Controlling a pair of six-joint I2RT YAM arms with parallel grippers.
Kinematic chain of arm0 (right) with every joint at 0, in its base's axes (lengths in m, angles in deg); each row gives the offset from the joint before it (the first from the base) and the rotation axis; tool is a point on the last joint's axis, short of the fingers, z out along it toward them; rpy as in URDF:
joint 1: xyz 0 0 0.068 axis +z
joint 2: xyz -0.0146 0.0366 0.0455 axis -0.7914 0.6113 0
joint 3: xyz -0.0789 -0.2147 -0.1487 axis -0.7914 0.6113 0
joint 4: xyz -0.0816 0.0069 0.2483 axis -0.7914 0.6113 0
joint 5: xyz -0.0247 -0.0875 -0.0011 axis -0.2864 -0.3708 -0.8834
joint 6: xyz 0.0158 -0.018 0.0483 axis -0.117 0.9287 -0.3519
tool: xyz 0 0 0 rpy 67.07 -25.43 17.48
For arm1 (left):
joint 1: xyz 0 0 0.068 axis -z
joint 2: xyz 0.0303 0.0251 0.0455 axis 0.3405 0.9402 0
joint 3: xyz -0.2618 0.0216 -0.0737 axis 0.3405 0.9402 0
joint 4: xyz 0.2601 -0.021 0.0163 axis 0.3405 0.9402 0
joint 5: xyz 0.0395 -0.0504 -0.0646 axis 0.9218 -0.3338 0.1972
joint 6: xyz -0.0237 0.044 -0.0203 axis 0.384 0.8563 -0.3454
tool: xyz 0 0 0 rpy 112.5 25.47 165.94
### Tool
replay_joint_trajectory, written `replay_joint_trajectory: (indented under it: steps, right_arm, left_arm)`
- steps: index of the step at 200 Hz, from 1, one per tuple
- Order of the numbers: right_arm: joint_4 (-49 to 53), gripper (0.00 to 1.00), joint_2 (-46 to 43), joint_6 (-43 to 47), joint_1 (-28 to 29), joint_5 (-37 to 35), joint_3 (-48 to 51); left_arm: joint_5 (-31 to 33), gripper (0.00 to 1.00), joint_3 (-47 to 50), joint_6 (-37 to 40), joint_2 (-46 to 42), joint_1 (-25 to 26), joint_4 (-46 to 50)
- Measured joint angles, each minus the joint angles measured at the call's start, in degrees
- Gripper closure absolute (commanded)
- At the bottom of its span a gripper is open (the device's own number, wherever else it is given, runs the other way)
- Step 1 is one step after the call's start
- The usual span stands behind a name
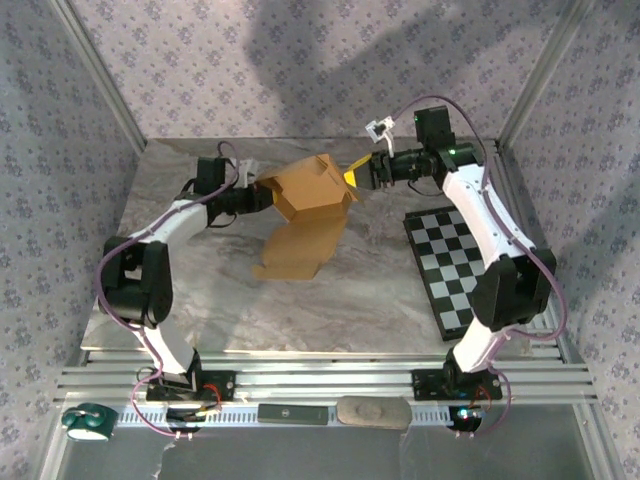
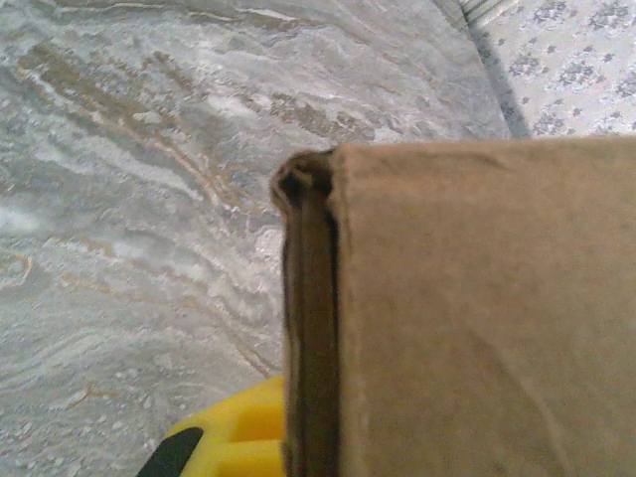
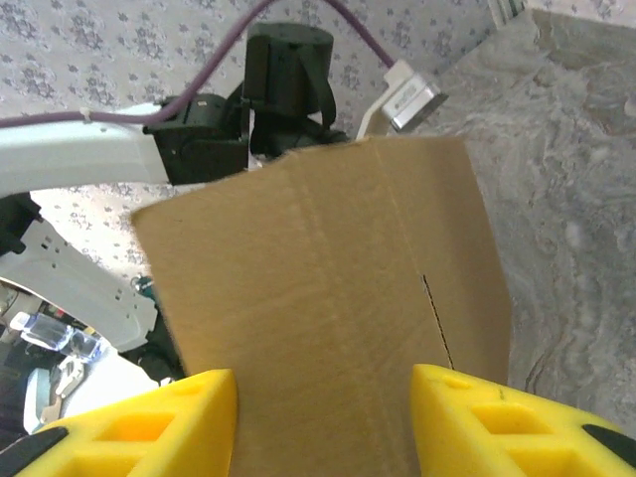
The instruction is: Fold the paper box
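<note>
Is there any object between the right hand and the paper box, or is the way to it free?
Nothing visible stands between them. The right hand has its yellow fingers spread apart right at the paper box, whose cardboard panel spans the gap between them, with no other object there.

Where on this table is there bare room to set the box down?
Free: the table's front strip, between the left arm and the checkered board. Crowded: back centre, where the left gripper and right gripper meet at the box, and the right side, taken by the board.
</note>
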Motion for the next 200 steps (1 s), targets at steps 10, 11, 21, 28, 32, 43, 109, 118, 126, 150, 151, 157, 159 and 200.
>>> replay_joint_trajectory:
  steps: [10, 11, 21, 28, 32, 43, 109, 118, 126, 150, 151, 157, 159, 200]
  right_arm:
    - [0.7, 0.5, 0.28, 0.57, 0.11, -0.39, -0.02]
    - [0.74, 0.5, 0.28, 0.59, 0.11, -0.39, -0.04]
    - [1.25, 0.5, 0.57, 0.96, 0.31, -0.76, -0.24]
    - [1.53, 0.5, 0.76, 1.18, 0.48, -0.98, -0.48]
    - [1.73, 0.5, 0.87, 1.29, 0.57, -1.22, -0.66]
    - [2.08, 0.5, 0.98, 1.66, 0.98, -2.12, -0.83]
    - [-0.26, 0.47, -1.44, 2.23, 4.37, -13.35, 1.97]
    - [-1.05, 0.46, -3.1, 2.54, 4.87, -16.11, 3.58]
    - [-1.49, 0.45, -4.5, 3.13, 5.44, -18.25, 4.66]
    - [-3.8, 0.44, -8.0, 4.63, 7.52, -22.91, 6.99]
    - [-3.91, 0.44, -8.13, 4.66, 7.61, -23.08, 7.1]
    - [-4.22, 0.44, -8.57, 5.05, 7.91, -23.71, 7.32]
    - [-4.35, 0.44, -8.68, 5.07, 7.98, -23.89, 7.32]
    - [-5.2, 0.42, -8.81, 5.73, 7.82, -24.57, 7.41]
  left_arm:
    - [-0.28, 1.0, -0.31, 0.11, 0.0, 0.24, -0.02]
    - [-0.31, 1.0, -0.35, 0.15, 0.0, 0.24, 0.0]
    - [-0.46, 1.0, -0.46, 0.26, 0.02, 0.42, 0.02]
    - [-0.52, 1.0, -0.46, 0.26, 0.04, 0.61, 0.02]
    - [-0.55, 1.0, -0.46, 0.26, 0.09, 0.61, 0.02]
    - [-0.52, 1.0, -0.46, 0.24, 0.15, 0.72, 0.04]
    - [1.09, 1.0, -0.66, 0.44, 0.2, 1.44, 2.36]
    - [1.25, 1.0, -0.68, 0.46, 0.2, 1.46, 2.58]
    - [1.27, 1.0, -0.7, 0.48, 0.2, 1.46, 2.78]
    - [1.22, 1.0, -1.27, 0.9, 0.2, 1.79, 3.85]
    - [1.25, 1.0, -1.29, 0.9, 0.2, 1.81, 3.87]
    - [1.25, 1.0, -1.55, 0.94, 0.2, 2.03, 4.02]
    - [1.25, 1.0, -1.62, 0.96, 0.2, 2.08, 4.07]
    - [2.82, 1.0, -3.32, 1.95, 0.2, 2.84, 5.84]
